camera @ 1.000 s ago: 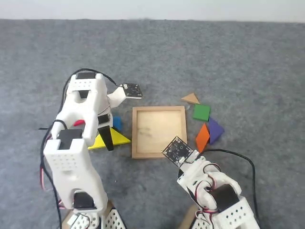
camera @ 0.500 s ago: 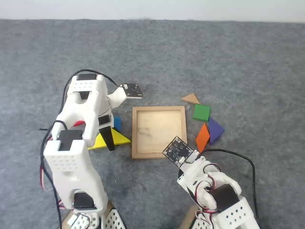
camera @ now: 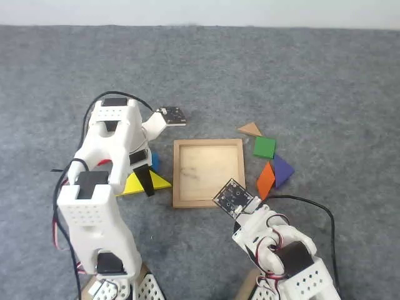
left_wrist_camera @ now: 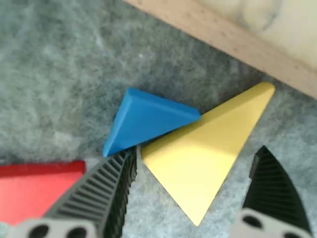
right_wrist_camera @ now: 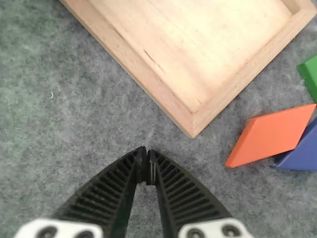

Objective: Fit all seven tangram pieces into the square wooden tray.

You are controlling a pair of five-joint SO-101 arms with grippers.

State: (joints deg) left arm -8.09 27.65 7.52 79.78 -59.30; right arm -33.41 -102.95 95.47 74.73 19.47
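Note:
The square wooden tray (camera: 209, 144) lies empty mid-table. A yellow triangle (left_wrist_camera: 208, 144) lies beside it, with a blue triangle (left_wrist_camera: 146, 116) touching its edge and a red piece (left_wrist_camera: 34, 186) close by. My left gripper (left_wrist_camera: 196, 152) hangs open over the yellow triangle, one finger on each side of it. The right gripper (right_wrist_camera: 147, 166) is shut with nothing in it, on the carpet just off the tray's (right_wrist_camera: 173, 106) near corner. On the tray's right side lie an orange parallelogram (camera: 265, 180), a purple triangle (camera: 283, 170), a green square (camera: 264, 147) and a tan triangle (camera: 250, 129).
Grey carpet covers the whole table. The left arm's white body (camera: 103, 169) stands over the pieces on the left of the tray. A black cable (camera: 312, 203) loops by the right arm's base. Open carpet stretches behind the tray.
The left gripper has shifted slightly toward the tray over the yellow triangle. The right arm has kept still.

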